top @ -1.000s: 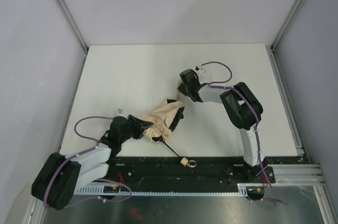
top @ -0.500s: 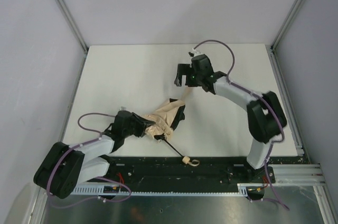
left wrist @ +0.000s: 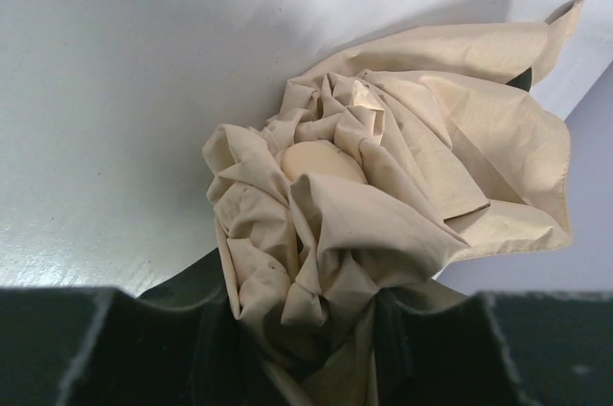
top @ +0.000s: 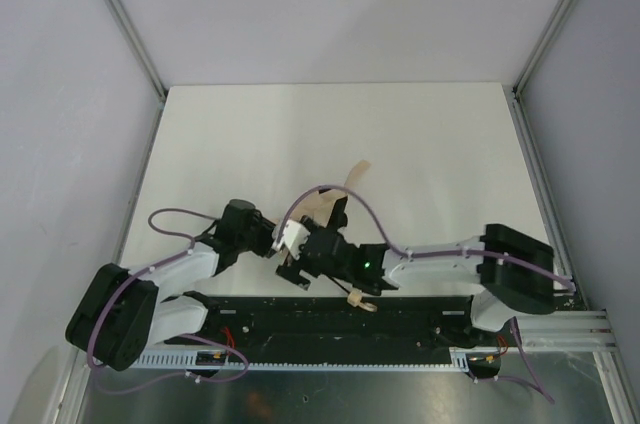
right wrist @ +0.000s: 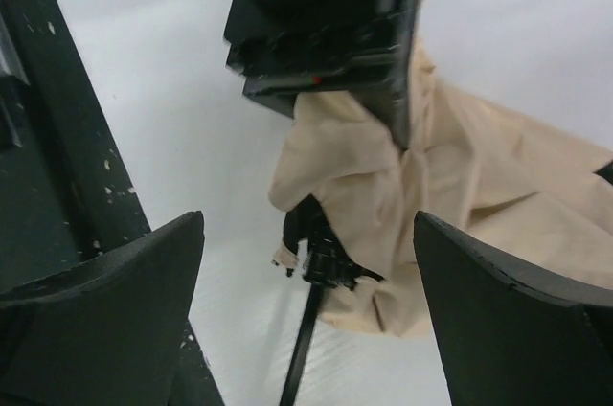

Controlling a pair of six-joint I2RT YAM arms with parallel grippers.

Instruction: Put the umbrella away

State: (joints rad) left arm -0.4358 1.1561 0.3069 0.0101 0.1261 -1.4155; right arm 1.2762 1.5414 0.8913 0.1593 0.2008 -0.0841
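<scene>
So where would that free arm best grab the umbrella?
Probably the thin black shaft of the umbrella, just below the bunched fabric, coming from above. It's the one slim, stiff part and sticks out bare; the open right gripper hangs over it, a finger either side. The left gripper pinches the floppy fabric.

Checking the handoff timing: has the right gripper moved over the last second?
Yes. The right gripper has swung from mid-table toward the near edge, close to the black base rail, and is open, facing the umbrella.
</scene>
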